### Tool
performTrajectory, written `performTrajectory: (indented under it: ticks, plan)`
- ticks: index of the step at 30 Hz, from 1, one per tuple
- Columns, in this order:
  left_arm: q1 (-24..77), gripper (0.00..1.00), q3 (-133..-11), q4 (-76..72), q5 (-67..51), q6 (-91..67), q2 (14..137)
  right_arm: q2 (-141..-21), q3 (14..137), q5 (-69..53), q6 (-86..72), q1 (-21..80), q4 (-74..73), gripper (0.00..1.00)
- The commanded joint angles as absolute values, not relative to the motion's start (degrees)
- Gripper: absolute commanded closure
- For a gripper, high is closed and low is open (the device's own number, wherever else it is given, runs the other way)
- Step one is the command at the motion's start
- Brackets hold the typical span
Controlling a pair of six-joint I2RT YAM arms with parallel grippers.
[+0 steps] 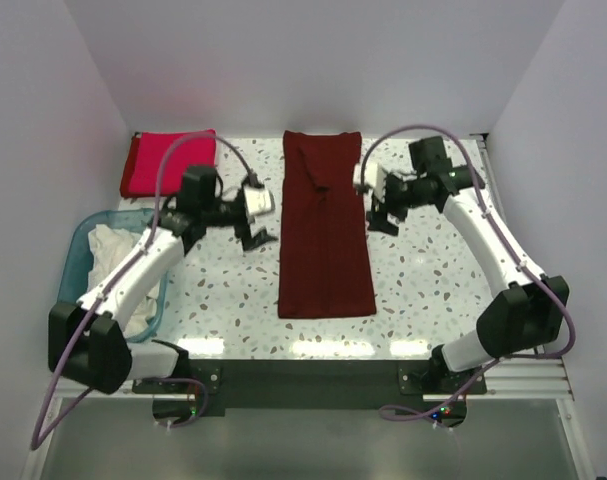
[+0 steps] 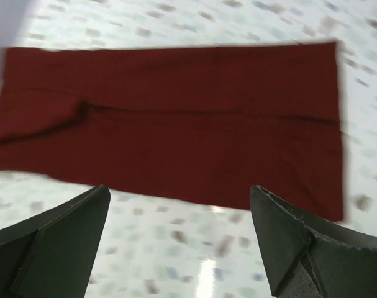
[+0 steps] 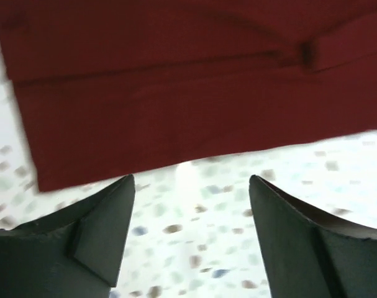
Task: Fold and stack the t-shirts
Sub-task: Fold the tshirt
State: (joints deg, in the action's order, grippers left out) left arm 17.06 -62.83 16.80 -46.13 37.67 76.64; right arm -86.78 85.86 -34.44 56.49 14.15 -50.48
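White t-shirts [image 1: 111, 247] sit heaped in the blue tub [image 1: 75, 240] at the near left. Further in, the maroon t-shirt [image 1: 325, 240] lies as a long folded strip between the left gripper [image 1: 255, 238] and the right gripper [image 1: 383, 220]. Both are spread and empty, just beside its long edges. At the far left, the crimson t-shirt [image 1: 169, 163] lies folded.

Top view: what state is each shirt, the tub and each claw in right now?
Maroon t-shirt: folded into a long strip, flat mid-table, ungripped.
Crimson t-shirt: folded, at the far left corner.
White t-shirts: crumpled, unfolded, in the tub.
Blue tub: upright, holding the white cloth.
Left gripper: open, empty, left of the maroon strip.
Right gripper: open, empty, right of it.
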Motion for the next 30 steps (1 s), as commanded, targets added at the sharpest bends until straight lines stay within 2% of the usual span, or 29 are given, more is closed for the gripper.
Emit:
performTrajectory:
  ticks: [1,2,4,7,10,11,16,21,30]
  plan:
    - [25.98,0.0,-49.7,22.61,-45.98,52.99,65.35,-80.54,75.44,-40.61,78.03,14.67,-63.02,0.24]
    - [28.1,0.0,-43.48,20.76,-43.53,53.69,63.21,-79.38,69.41,-40.43,79.7,14.76,-61.71,0.28]
    - [34.15,0.0,-38.61,16.8,-40.88,55.98,59.61,-76.57,63.84,-39.29,83.57,16.08,-60.39,0.34]
    - [38.4,0.05,-33.14,12.75,-38.15,55.9,60.37,-75.15,55.21,-37.62,84.02,19.84,-57.57,0.38]
    - [40.6,0.16,-32.26,10.73,-37.09,55.11,64.59,-73.39,48.18,-34.73,81.74,24.06,-52.22,0.42]
    - [41.04,0.23,-32.34,10.46,-37.09,55.28,65.64,-72.26,44.86,-34.02,81.22,24.78,-48.12,0.43]
    - [42.27,0.36,-32.43,9.49,-36.12,58.09,71.36,-71.98,40.7,-30.77,80.33,27.42,-44.03,0.49]
    - [42.36,0.37,-31.91,11.69,-36.3,61.78,73.74,-73.3,37.8,-28.13,81.03,28.91,-40.17,0.52]
    - [42.8,0.35,-33.75,13.62,-32.96,63.98,79.0,-76.03,35.07,-23.04,81.38,32.78,-35.07,0.58]
